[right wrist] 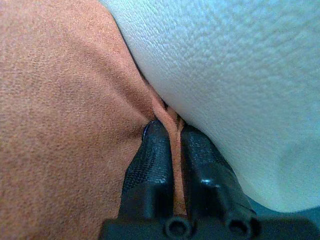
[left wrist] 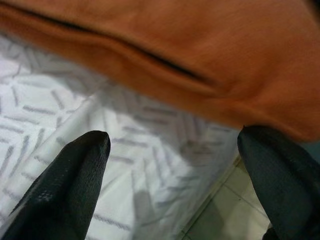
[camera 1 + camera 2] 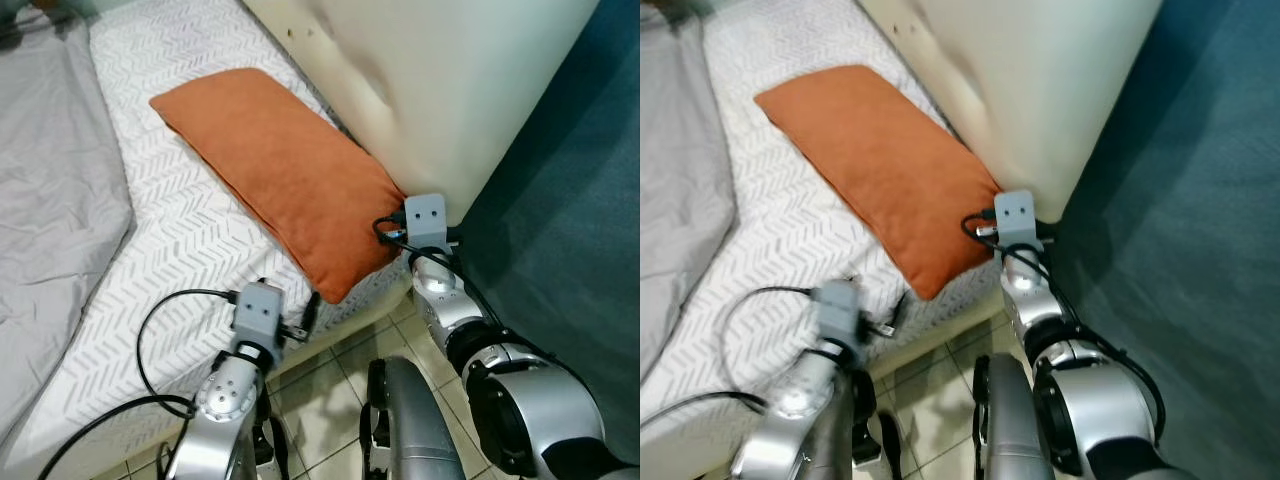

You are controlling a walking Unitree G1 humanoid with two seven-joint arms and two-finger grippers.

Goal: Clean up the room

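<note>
An orange pillow (image 3: 275,170) lies slantwise on the white patterned bed sheet (image 3: 180,250), its near end by the cream headboard (image 3: 440,90). My right gripper (image 1: 170,145) is shut on the pillow's edge seam, pressed between the pillow (image 1: 65,115) and the headboard (image 1: 225,75). My left gripper (image 2: 172,165) stands open just short of the pillow's near corner (image 2: 165,65), above the sheet at the bed's edge, its fingers (image 2: 75,175) wide apart with nothing between them.
A grey blanket (image 3: 45,200) covers the left part of the bed. Tiled floor (image 3: 320,390) lies below the bed's edge. A dark teal wall (image 3: 570,220) rises on the right behind the headboard.
</note>
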